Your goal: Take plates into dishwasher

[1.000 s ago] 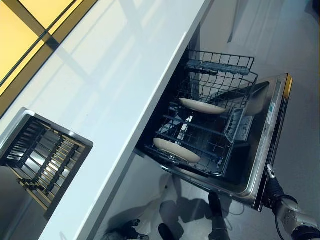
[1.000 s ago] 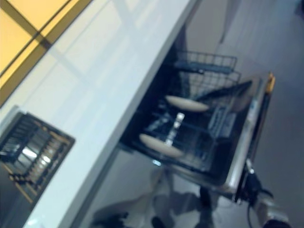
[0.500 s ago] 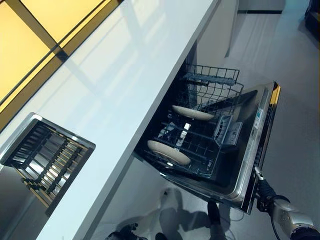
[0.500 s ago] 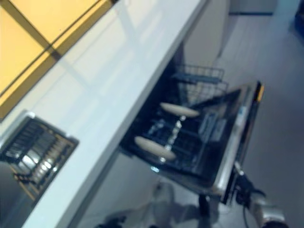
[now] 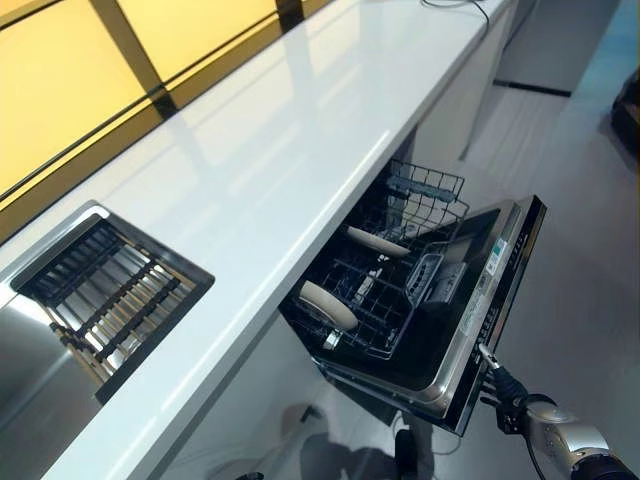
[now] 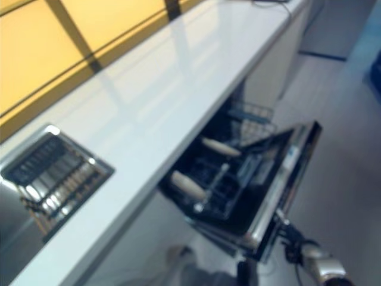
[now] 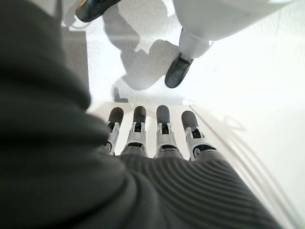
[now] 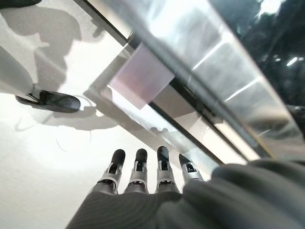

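**Two plates in the rack of the half-open dishwasher**

Two pale plates stand on edge in the dark wire rack of the dishwasher: the nearer plate at the rack's front end, the farther plate well apart from it toward the back. A grey cutlery basket sits in the rack on the side toward the door. The rack is pulled out from under the white counter, and the steel-edged dishwasher door is tilted up partway, neither flat nor closed.

The right hand is beside the door's outer edge, low at the right of the head views. In its wrist view the fingers lie straight in a row and grip nothing; the door's metal edge runs just past them, though I cannot tell whether they touch it. The left hand shows only in its own wrist view, its fingers likewise straight and empty, with the pale floor beyond them.

On the counter's left a sink is set in, with a slatted drying rack across it.
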Motion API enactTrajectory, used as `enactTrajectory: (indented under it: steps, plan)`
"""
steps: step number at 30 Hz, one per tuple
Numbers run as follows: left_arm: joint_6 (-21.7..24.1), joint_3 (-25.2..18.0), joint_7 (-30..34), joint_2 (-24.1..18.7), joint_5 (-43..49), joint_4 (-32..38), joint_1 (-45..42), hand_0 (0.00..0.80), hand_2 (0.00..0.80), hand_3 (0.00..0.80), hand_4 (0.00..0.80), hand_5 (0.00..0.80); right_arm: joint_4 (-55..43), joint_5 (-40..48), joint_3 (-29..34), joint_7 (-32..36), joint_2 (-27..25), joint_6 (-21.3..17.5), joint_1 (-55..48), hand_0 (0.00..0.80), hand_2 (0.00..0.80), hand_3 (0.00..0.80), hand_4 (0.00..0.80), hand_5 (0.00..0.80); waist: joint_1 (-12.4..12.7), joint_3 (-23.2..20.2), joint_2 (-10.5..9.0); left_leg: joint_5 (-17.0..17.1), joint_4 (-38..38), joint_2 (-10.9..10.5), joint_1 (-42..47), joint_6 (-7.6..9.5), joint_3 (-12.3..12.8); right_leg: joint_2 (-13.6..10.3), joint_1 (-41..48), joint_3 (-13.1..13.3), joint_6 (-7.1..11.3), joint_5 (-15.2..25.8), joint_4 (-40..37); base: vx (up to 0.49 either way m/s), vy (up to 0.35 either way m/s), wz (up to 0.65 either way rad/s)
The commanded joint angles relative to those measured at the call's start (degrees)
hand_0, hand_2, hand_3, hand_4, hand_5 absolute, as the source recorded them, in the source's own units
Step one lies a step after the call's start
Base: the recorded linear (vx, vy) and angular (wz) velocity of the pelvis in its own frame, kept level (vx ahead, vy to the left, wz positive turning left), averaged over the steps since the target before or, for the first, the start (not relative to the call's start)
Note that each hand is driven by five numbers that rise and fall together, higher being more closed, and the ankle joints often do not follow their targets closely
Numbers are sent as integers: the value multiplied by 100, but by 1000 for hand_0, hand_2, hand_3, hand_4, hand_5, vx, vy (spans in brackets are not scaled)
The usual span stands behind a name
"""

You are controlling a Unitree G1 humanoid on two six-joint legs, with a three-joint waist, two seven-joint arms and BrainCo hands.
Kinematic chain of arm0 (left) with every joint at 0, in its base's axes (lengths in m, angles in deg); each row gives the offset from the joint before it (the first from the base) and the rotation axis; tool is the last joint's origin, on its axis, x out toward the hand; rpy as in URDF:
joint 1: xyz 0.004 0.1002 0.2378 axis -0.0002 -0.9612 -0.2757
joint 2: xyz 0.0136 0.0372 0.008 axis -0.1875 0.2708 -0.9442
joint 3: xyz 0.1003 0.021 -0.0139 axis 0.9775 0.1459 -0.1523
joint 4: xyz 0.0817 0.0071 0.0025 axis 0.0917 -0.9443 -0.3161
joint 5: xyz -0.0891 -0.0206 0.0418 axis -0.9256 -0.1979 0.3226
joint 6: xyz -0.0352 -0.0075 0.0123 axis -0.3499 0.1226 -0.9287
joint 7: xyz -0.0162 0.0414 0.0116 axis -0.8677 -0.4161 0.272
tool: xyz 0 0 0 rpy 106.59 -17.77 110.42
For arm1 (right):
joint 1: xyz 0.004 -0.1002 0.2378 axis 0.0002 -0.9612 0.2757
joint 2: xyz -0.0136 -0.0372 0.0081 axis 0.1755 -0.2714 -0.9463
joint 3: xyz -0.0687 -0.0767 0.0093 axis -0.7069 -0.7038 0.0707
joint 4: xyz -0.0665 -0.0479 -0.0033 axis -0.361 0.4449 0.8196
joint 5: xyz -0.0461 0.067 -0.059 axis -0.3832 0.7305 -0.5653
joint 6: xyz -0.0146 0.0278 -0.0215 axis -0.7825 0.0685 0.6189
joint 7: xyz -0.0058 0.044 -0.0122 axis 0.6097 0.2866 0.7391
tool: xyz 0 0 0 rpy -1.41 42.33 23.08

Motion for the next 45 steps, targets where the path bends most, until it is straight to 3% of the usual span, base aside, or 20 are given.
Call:
enactTrajectory:
  steps: [1,9,19,26,27,29,37,45]
  plan:
    - [-105,165,-23,-502,87,-88,250,0,0,0,0,0,-1188,127,-366,627,1113,-730,1969,0,0,0,0,0,737,-161,-389,-43,84,-82,-166,182,-93,-598,183,56,579,-920,1065,117,-19,14]
    - [-146,46,-3,-627,170,-81,89,0,0,0,0,0,-925,243,-521,751,1102,-806,2421,0,0,0,0,0,1162,-187,-485,-82,203,-68,-128,241,-316,-723,433,-147,591,-1010,1246,101,-11,18]
    - [-80,-49,-45,-754,294,-55,-10,0,0,0,0,0,-704,63,-553,664,1142,-991,2539,0,0,0,0,0,1444,-202,-527,-75,197,-41,-117,292,-562,-739,570,-343,575,-1201,1542,33,-43,36]
    - [-10,-131,-46,-799,373,-6,-149,0,0,0,0,0,-701,-1700,-578,234,766,-1493,2446,0,0,0,0,0,1511,-267,-613,-126,287,-56,-111,344,-763,-718,690,-314,581,-1264,1749,22,-43,21]
    - [-37,-152,-69,-789,400,10,-177,0,0,0,0,0,-717,-2565,-646,-34,606,-1664,2441,0,0,0,0,0,1530,-298,-648,-152,322,-72,-96,371,-798,-751,722,-328,597,-1228,1833,30,-16,17]
    - [-73,-183,-82,-798,418,47,-221,0,0,0,0,0,-776,-3088,-718,-169,460,-1740,2432,0,0,0,0,0,1548,-329,-680,-172,336,-75,-70,385,-816,-774,755,-351,615,-1205,1881,44,-16,15]
    - [-36,-499,-116,-876,425,-19,-501,0,0,0,0,0,-1154,-3450,-732,-238,197,-1824,1890,0,0,0,0,0,1597,-634,-888,-259,285,-110,76,436,-830,-840,1031,-459,733,-1033,1737,80,9,8]
    - [15,-788,-23,-939,336,25,-709,0,0,0,0,0,-1380,-3559,-432,-451,482,-2057,823,0,0,0,0,0,1559,-720,-1061,-484,361,-282,101,605,-809,-1016,958,-347,854,-688,1919,108,94,13]
